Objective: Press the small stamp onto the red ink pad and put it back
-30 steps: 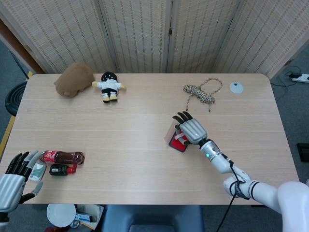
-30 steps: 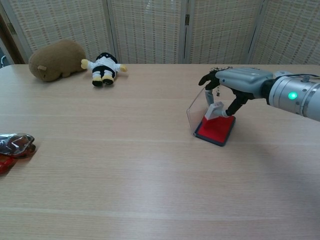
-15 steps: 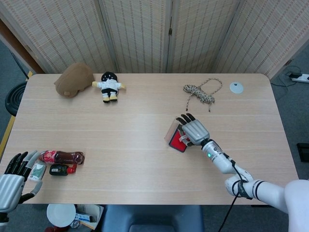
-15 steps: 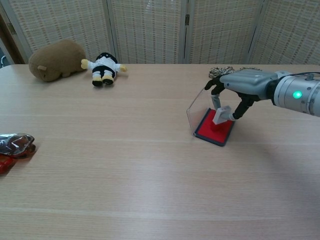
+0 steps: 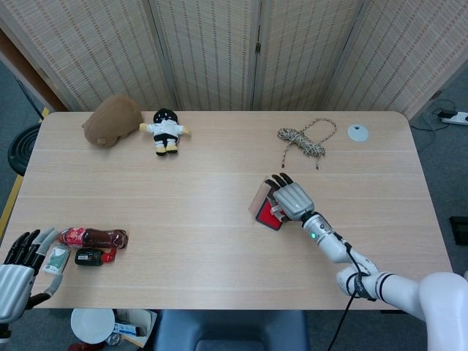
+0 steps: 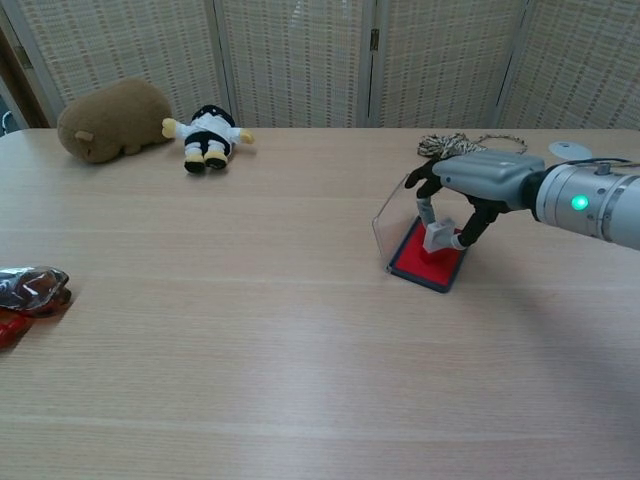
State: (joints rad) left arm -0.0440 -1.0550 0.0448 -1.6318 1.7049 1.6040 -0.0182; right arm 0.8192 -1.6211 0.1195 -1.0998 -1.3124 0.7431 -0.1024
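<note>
Where our right hand (image 6: 470, 185) reaches over the red ink pad (image 6: 428, 257), we pinch the small stamp (image 6: 439, 238), a pale grey block, tilted, its lower end on or just above the red surface; we cannot tell which. The pad sits in a shallow dark tray with a clear lid (image 6: 392, 215) standing open, right of the tabletop's (image 5: 219, 219) middle. Our left hand (image 5: 18, 274) rests off the near left corner, fingers apart, holding nothing.
</note>
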